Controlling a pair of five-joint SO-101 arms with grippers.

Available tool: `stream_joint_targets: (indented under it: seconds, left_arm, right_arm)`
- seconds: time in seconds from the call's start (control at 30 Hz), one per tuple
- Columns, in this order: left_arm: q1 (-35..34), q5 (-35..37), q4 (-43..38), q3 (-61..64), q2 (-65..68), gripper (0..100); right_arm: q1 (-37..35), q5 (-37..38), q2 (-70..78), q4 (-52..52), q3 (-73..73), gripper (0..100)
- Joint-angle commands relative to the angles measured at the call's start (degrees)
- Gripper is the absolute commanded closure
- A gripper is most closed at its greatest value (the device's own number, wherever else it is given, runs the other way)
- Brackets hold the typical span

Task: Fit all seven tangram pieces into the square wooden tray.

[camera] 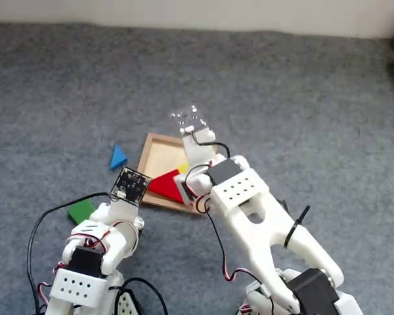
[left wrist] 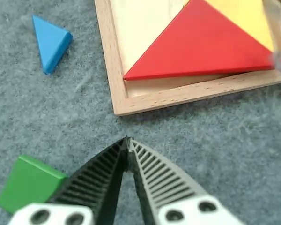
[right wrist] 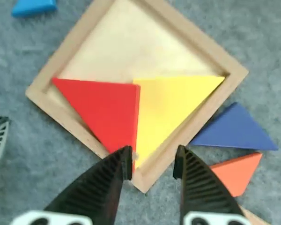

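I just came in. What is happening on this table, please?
Two robot arms are fitting tangram pieces into the wooden tray. The red triangle and yellow triangle lie in it side by side. The right gripper hangs open and empty over the tray's edge near them. The left gripper is shut and empty beside the tray. A light blue triangle, green piece, dark blue triangle and orange triangle lie outside on the grey mat.
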Motion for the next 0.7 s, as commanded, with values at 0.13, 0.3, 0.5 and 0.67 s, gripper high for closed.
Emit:
stream_joint_targets:
  seconds: [0.13, 0.3, 0.5, 0.67]
  left_arm:
    - [-0.22, -0.44, 0.00, 1.63, -0.48, 99]
    - [-0.22, -0.44, 0.00, 1.63, -0.48, 99]
    - [-0.22, -0.44, 0.00, 1.63, -0.48, 99]
    - [-0.22, -0.44, 0.00, 1.63, -0.48, 99]
  right_arm:
    - [-2.07, -0.79, -0.40, -11.12, -0.75, 99.5]
    - [-3.82, -0.88, 7.78, -12.62, 0.13, 98.7]
    - [-4.62, -4.66, 14.37, -15.34, 0.04, 98.7]
    - [-5.67, -4.84, 14.37, -15.34, -0.92, 98.7]
